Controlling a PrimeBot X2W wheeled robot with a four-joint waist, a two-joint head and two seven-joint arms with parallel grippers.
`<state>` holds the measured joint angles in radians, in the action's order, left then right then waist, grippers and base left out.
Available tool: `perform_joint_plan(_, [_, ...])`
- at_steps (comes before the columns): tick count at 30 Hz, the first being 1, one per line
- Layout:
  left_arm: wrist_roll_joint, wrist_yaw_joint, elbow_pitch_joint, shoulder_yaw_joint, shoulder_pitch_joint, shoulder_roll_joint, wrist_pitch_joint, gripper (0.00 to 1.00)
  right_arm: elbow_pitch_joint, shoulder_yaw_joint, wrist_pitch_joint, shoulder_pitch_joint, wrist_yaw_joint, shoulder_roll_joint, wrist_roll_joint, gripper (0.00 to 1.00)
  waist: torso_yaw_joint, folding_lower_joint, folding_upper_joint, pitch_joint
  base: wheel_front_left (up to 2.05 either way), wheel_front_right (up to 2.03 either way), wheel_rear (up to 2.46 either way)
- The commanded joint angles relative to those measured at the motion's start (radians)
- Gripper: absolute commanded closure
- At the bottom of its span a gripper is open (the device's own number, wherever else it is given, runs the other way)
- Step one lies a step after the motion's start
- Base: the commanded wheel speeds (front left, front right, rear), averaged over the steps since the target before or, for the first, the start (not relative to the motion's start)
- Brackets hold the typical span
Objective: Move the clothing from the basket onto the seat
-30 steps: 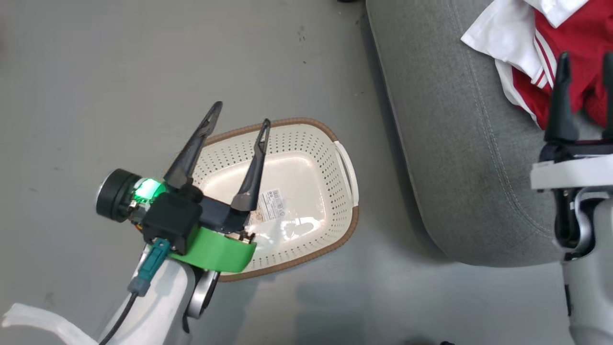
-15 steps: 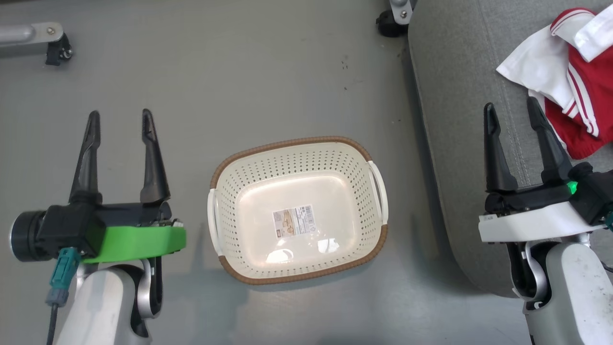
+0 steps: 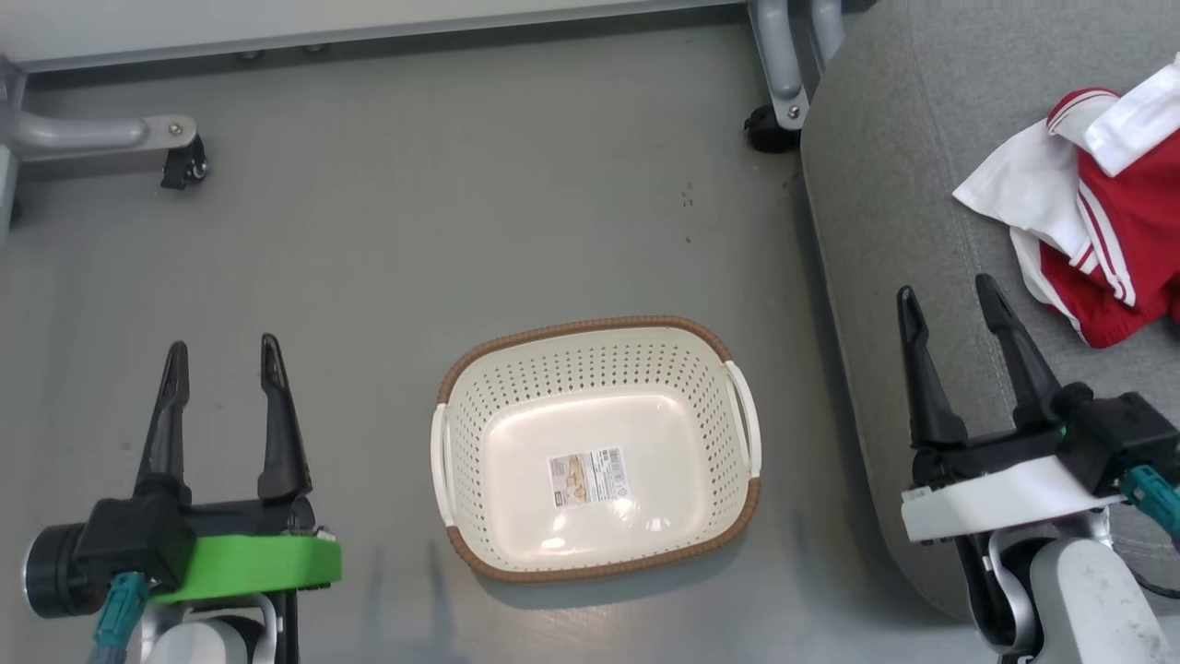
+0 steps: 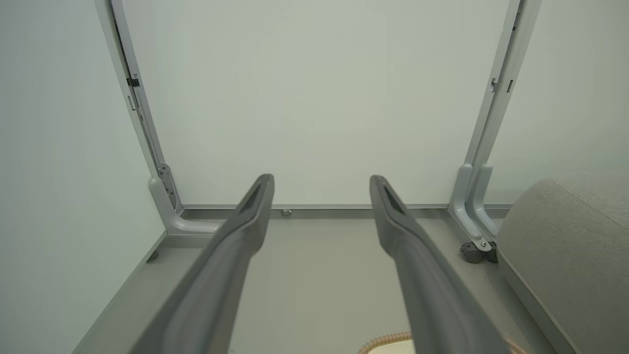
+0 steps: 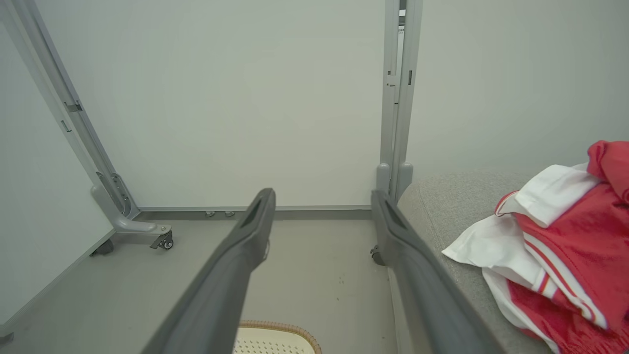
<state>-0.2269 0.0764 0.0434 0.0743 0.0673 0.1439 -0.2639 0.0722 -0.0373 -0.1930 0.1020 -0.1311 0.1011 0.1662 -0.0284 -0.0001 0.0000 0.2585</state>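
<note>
**Left gripper** (image 3: 223, 346): fingers (image 3: 277, 433) released and spread, nothing between them. It sits at the lower left of the head view over bare floor (image 3: 461, 231), to the left of the basket and apart from it. A green band (image 3: 249, 564) wraps the wrist behind the fingers. In the left wrist view the fingers point at a pale wall (image 4: 314, 98).

**Right gripper** (image 3: 947, 287): fingers released and spread, nothing held. The tips lie over the left part of the seat, near the clothing but not touching it. A white plate (image 3: 1000, 498) sits behind the fingers.

**Basket** (image 3: 590, 326): cream, perforated, with a brown rim and a white handle on each short side. It stands upright on the floor between the two grippers, just left of the seat. A paper label (image 3: 588, 477) lies on its glossy bottom.

**Clothing** (image 3: 1120, 267): red fabric with white trim and stripes, bunched in a heap. It lies on the seat at the right edge of the head view, well apart from the basket and partly cut off by the frame.

**Seat** (image 3: 885, 184): large, grey and upholstered, with a rounded corner and a stitched seam. It stands to the right of the basket.

**Legs** (image 3: 92, 134): grey metal on black casters (image 3: 180, 171), at the far edge of the floor. One stands far left and one by the seat's far corner.
</note>
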Motion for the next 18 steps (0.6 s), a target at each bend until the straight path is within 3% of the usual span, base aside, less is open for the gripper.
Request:
perform_joint_plan(1, [0.01, -0.011, -0.004, -0.007, -0.025, -0.004, 0.0, 0.0, 0.006, -0.002, 0.005, -0.023, 0.001, -0.005, -0.004, 0.0, -0.005, 0.0001, 0.0, -0.034, 0.0, 0.0, 0.0])
perform_joint_plan(18, [0.049, -0.1, -0.105, -0.041, -0.137, -0.05, 0.0, 0.0, 0.025, -0.009, 0.055, -0.156, 0.001, -0.028, -0.004, 0.0, -0.023, 0.0001, 0.0, -0.163, 0.0, 0.0, 0.0])
